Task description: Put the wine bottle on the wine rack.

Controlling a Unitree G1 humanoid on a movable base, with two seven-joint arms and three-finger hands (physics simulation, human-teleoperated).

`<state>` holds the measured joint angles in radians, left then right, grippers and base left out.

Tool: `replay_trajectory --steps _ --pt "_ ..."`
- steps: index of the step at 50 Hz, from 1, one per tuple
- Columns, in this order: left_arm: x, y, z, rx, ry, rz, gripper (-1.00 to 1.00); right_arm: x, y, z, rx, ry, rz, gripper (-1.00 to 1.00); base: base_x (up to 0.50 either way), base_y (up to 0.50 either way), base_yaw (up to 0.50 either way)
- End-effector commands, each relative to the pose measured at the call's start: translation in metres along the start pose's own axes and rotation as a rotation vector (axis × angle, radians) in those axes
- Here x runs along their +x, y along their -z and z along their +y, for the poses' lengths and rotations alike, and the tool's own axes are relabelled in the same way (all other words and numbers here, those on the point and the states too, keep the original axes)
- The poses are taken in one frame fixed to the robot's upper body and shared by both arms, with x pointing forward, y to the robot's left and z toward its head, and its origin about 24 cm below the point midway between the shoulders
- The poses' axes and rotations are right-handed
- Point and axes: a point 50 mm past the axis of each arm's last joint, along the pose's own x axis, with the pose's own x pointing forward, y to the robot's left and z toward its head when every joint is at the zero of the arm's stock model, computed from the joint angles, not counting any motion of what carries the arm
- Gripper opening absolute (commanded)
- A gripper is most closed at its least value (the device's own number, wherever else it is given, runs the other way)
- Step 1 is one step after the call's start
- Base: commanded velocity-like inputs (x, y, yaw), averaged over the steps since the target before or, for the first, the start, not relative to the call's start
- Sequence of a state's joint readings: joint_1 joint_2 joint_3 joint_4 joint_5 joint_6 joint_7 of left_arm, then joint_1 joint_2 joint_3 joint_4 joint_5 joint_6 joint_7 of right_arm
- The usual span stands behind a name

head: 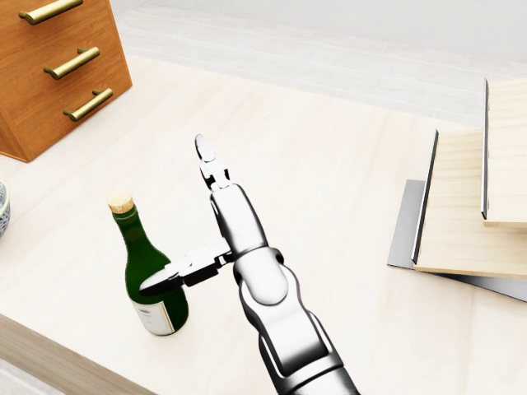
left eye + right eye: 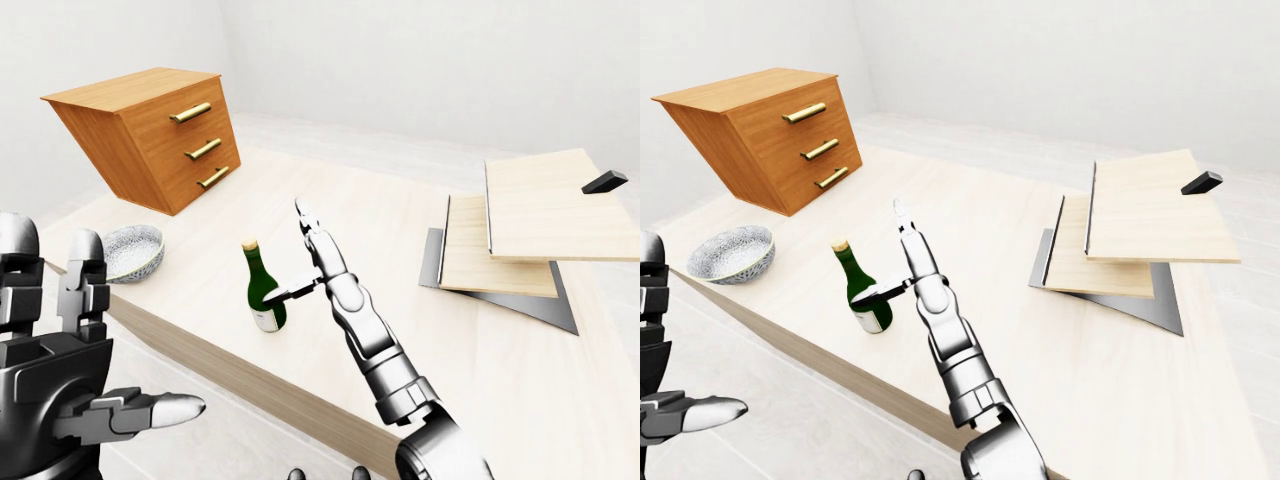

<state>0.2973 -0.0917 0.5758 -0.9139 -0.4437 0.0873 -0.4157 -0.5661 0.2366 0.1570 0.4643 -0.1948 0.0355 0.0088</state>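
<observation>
A wooden drawer chest (image 2: 165,133) with brass handles stands on the pale table (image 2: 400,215) near a patterned bowl (image 2: 732,252).

- Table (image 2: 400,230): pale wood top, one edge running along the lower left of the left-eye view.
- Wooden drawer unit (image 2: 150,135), three brass handles, rests at upper left.
- Patterned bowl (image 2: 133,251) sits below it, near the edge.
- Green wine bottle (image 2: 262,290) stands upright, mid-table.
- Wine rack (image 2: 520,230) of light boards on a grey base occupies the right.

Pale wooden desk (image 2: 500,340) in a bright white-walled room; a brown three-drawer chest (image 2: 160,135) with brass handles sits at its far left.
</observation>
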Motion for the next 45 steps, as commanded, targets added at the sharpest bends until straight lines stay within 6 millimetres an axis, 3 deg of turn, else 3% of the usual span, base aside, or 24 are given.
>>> replay_trajectory --steps 1,17,45 --pt "-0.001 0.005 0.001 0.0 0.001 0.024 1.0 0.007 0.0 0.008 0.025 -0.024 0.009 1.0 0.0 0.0 0.0" --pt "-0.001 0.005 0.001 -0.003 -0.008 0.021 1.0 0.025 -0.005 0.012 0.053 -0.063 0.008 1.0 0.0 0.0 0.0" --pt "0.002 -0.002 0.003 0.006 -0.011 -0.016 1.0 0.036 -0.005 0.021 0.169 -0.138 0.06 1.0 0.0 0.0 0.0"
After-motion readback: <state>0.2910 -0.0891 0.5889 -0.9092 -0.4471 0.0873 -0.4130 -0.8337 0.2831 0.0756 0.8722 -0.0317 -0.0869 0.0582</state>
